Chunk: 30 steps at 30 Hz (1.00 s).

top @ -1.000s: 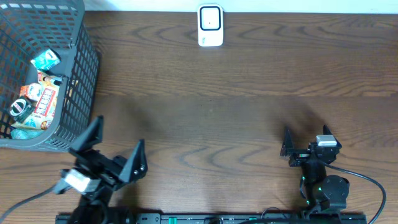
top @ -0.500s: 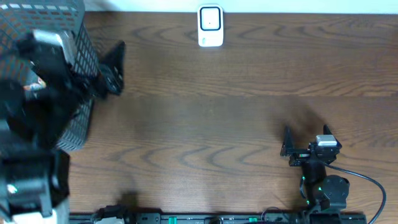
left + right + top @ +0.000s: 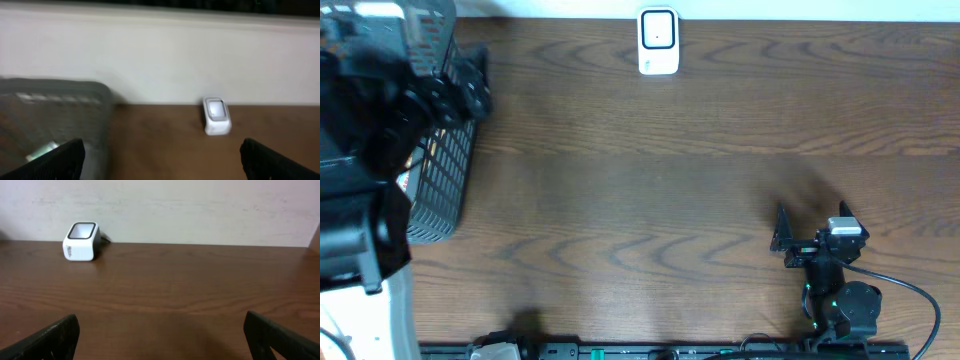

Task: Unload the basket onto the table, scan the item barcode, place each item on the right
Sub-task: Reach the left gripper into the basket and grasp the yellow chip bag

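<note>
The white barcode scanner stands at the table's far edge, also seen in the left wrist view and the right wrist view. My left arm is raised and blurred over the grey mesh basket, hiding the items inside. My left gripper is open and empty, above the basket's right side; a pale green packet shows faintly inside. My right gripper rests open and empty near the front right.
A pale wall runs behind the table's far edge. Bare brown wood lies between the basket, the scanner and the right arm. A cable loops by the right arm's base.
My left arm has swung up from the table's front left to above the basket, now covering its contents in the overhead view. The right arm has not moved.
</note>
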Motion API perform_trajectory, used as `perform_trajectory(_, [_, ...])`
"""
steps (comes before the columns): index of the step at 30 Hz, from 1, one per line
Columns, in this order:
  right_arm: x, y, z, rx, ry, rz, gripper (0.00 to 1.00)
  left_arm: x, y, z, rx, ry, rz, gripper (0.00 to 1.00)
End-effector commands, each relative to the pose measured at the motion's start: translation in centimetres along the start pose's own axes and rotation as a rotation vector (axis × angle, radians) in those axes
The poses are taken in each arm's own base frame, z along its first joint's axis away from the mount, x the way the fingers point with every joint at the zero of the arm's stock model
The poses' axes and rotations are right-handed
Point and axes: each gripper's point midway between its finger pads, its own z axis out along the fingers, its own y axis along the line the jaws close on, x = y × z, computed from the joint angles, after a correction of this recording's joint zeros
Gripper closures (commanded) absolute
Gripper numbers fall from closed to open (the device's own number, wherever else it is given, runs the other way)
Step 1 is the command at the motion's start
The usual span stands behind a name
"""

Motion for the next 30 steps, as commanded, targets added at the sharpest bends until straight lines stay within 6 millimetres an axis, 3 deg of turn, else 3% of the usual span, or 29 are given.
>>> perform_trajectory(1, [0.1, -0.1, 0.0, 0.008, 0.004, 0.014, 0.01, -5.1, 5.1, -2.4, -0.270, -0.122, 0.025, 0.02])
perform_trajectory(3, [0.1, -0.1, 0.0, 0.008, 0.004, 0.014, 0.01, -5.7, 7.9, -2.7, -0.377, -0.120, 0.038, 0.03])
perform_trajectory(5, [0.1, -0.1, 0.0, 0.008, 0.004, 0.014, 0.01, -4.3, 13.6, -2.0, -0.543, -0.059, -0.007, 0.03])
perform_trajectory(6, [0.1, -0.1, 0.0, 0.008, 0.004, 0.014, 0.01, -3.3, 15.1, -1.5, -0.570, -0.025, -0.023, 0.02])
perform_trajectory(9, [0.1, -0.1, 0.0, 0.008, 0.004, 0.014, 0.01, -0.1, 18.6, 0.6, -0.616, 0.081, -0.065, 0.03])
perform_trajectory(14, [0.1, -0.1, 0.0, 0.008, 0.004, 0.014, 0.01, 4.6, 21.6, 4.6, -0.643, 0.226, -0.099, 0.02])
perform_trajectory(18, [0.1, -0.1, 0.0, 0.008, 0.004, 0.014, 0.01, 8.1, 25.9, 4.5, -0.869, 0.359, -0.087, 0.02])
perform_trajectory(23, [0.1, -0.1, 0.0, 0.008, 0.004, 0.014, 0.01, 11.9, 27.2, 6.0, -0.884, 0.480, -0.085, 0.02])
perform_trajectory(27, [0.1, -0.1, 0.0, 0.008, 0.004, 0.014, 0.01, 17.5, 27.6, 7.2, -0.836, 0.667, -0.019, 0.02])
perform_trajectory(30, [0.1, -0.1, 0.0, 0.008, 0.004, 0.014, 0.01, 20.4, 28.2, 7.0, -0.827, 0.744, -0.010, 0.02])
